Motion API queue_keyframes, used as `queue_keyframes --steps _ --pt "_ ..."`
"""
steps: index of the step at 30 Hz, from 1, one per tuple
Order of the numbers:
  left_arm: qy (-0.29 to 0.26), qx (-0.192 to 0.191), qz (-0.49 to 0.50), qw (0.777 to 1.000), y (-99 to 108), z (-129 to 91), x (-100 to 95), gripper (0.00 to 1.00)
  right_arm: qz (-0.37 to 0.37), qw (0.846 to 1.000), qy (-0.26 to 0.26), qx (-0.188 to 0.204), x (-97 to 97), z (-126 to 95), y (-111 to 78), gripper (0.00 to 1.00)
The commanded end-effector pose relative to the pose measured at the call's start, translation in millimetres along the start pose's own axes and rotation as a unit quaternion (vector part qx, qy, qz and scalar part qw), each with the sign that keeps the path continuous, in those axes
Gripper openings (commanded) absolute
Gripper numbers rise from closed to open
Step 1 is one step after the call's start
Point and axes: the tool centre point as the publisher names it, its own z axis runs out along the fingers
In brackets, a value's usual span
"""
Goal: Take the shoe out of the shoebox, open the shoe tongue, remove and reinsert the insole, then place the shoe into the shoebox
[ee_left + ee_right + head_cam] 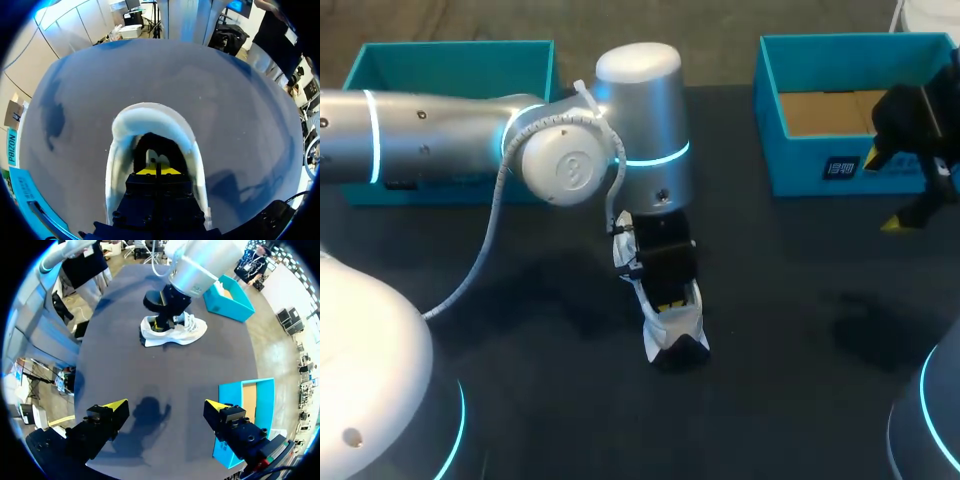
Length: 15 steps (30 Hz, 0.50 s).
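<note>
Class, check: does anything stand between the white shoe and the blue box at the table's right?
Nothing visible lies on the dark table between the shoe and the blue box. Only the right gripper, open, hangs by the box's right end, seemingly off the direct line.

Table (800, 380): dark, matte top. White shoe (675, 330) stands on its sole near the middle, toe toward the far edge. Teal box (450, 65) sits at the far left edge, open side up. Second teal box (800, 165) sits at the far right, open, brown cardboard floor showing. Both boxes well apart from the shoe.
</note>
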Motion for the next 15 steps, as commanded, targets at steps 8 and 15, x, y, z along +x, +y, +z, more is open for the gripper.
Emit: queue_keyframes --steps 8,15 --pt "-0.014 -0.015 -0.002 1.000 -6 -5 -3.7 0.00 0.001 1.000 0.001 0.002 -1.4 1 1.2 1.00" --pt "-0.022 -0.001 -0.015 1.000 -5 14 -9.3 0.00 0.001 1.000 0.001 0.002 -1.4 1 1.2 1.00"
